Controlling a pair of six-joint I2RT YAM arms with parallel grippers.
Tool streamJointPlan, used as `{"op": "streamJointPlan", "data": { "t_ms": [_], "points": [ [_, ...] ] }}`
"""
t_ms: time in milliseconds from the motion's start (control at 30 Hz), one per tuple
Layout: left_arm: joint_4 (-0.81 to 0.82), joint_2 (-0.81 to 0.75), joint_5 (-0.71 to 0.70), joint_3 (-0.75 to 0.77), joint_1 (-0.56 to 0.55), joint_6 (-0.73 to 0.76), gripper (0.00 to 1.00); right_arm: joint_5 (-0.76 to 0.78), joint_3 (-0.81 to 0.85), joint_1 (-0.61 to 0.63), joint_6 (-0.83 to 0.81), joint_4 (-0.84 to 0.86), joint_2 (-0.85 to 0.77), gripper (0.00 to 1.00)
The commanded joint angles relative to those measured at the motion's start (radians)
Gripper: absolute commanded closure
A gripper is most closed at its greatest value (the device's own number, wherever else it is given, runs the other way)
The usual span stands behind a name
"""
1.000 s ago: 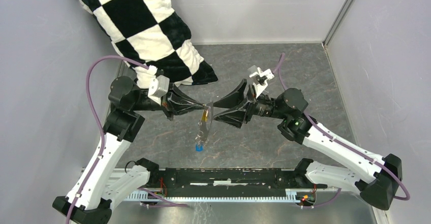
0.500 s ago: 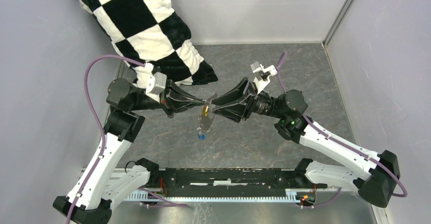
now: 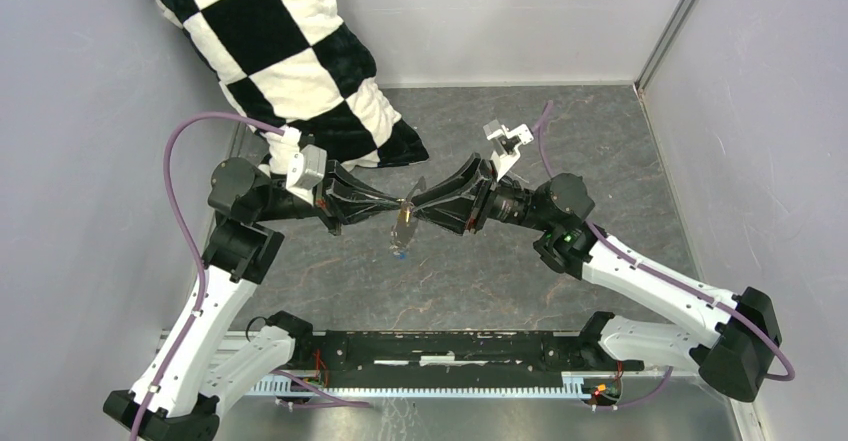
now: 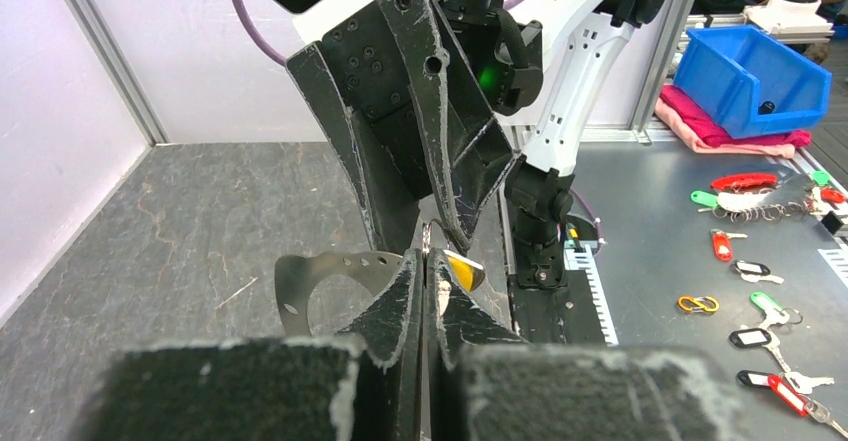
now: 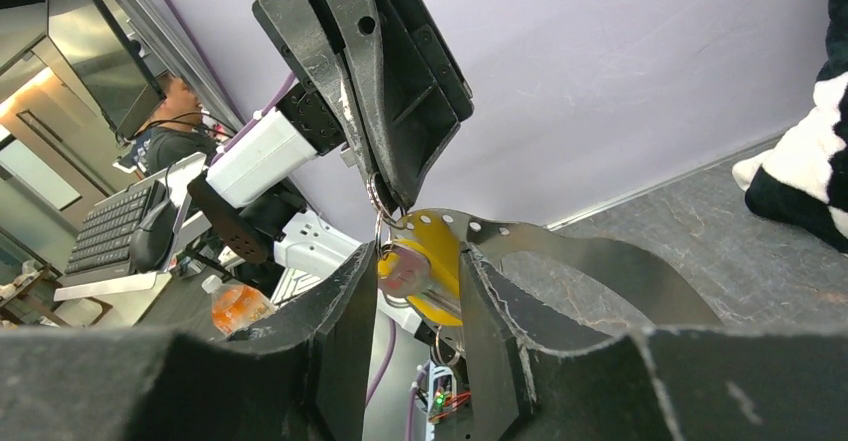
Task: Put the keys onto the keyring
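Right wrist view, nearest first: the right gripper has its two black fingers narrowly apart, one on either side of the head of the yellow key. Whether they already press on it cannot be told. Just behind the key, the keyring, a grey band with small holes, curves away to the right. Above it, the left gripper comes down from the top, shut on the upper end of the keyring and holding it in the air. Beyond lie the grey desk and a black and white pillow. From overhead, the blue key hangs lowest, below where the grippers meet. To do this step well, the right gripper should probably close flat on the key head. The left should likely hold steady so the loop does not swing or twist. A skewed pinch could flick the key out.
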Motion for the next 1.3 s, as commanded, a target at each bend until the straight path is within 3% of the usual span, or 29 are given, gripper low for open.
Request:
{"op": "streamJointPlan", "data": {
  "t_ms": [0,233,533,700,1267],
  "points": [
    [-0.015,-0.015,-0.014,0.001,-0.003,0.07,0.98,0.011,0.04,-0.002,0.021,0.047,0.008,0.58],
    [-0.059,-0.024,-0.017,-0.004,-0.002,0.138,0.98,0.003,0.043,-0.003,0.032,0.054,0.015,0.59],
    [-0.079,-0.041,-0.017,-0.011,-0.002,0.168,0.98,-0.01,0.044,-0.003,0.045,0.046,0.032,0.86],
    [-0.078,-0.043,-0.022,-0.013,-0.002,0.171,0.98,-0.015,0.043,-0.003,0.044,0.038,0.031,0.93],
    [-0.037,-0.046,-0.026,-0.019,-0.002,0.139,0.98,-0.068,0.044,0.001,0.076,0.013,0.07,0.96]
  ]
}}
